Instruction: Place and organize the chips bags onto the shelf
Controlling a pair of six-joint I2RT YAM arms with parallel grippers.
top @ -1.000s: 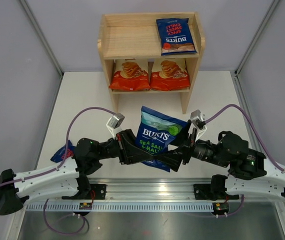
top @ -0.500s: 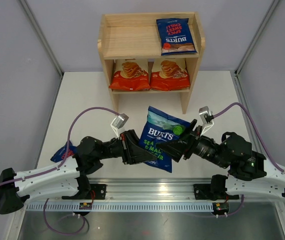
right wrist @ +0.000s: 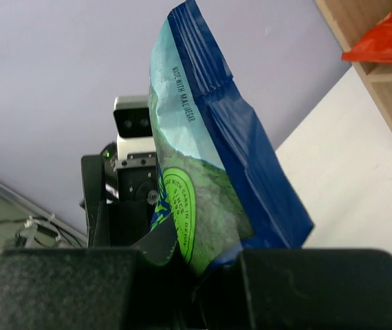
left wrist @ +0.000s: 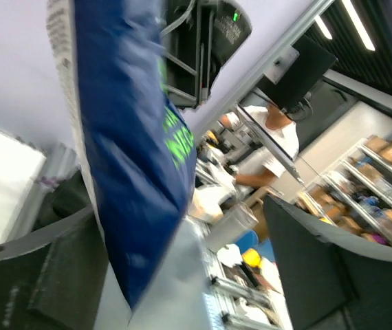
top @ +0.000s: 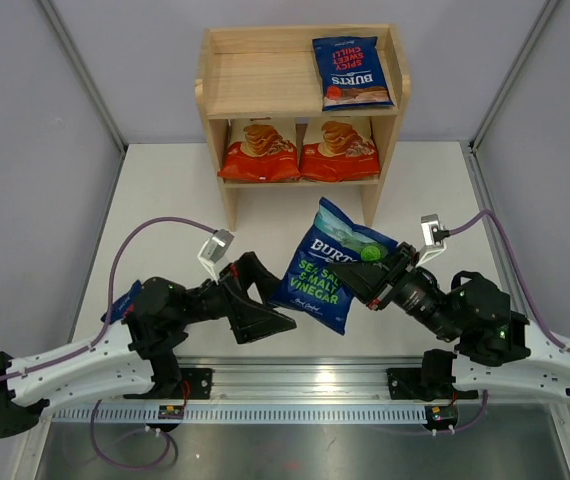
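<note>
The green-lettered Burts chips bag (top: pixel 333 268) hangs tilted above the table, my right gripper (top: pixel 373 281) shut on its right edge. In the right wrist view the bag (right wrist: pixel 210 165) rises out of the closed gripper (right wrist: pixel 216 265). My left gripper (top: pixel 275 306) stands open at the bag's lower left corner; in the left wrist view the blue bag (left wrist: pixel 137 172) hangs loose between the spread fingers (left wrist: pixel 41 275). The wooden shelf (top: pixel 265 95) holds a red-accented Burts bag (top: pixel 352 72) top right and two Cassava bags (top: pixel 260 150) (top: pixel 339 150) on the lower tier.
A corner of another blue bag (top: pixel 118 303) shows on the table behind my left arm. Grey walls close in both sides. The shelf's right leg (top: pixel 370 205) stands just beyond the held bag. The top tier's left half is bare wood.
My left gripper has opened, letting go of the bag. My right gripper has shut on the bag's right edge and carried it right and toward the shelf.
</note>
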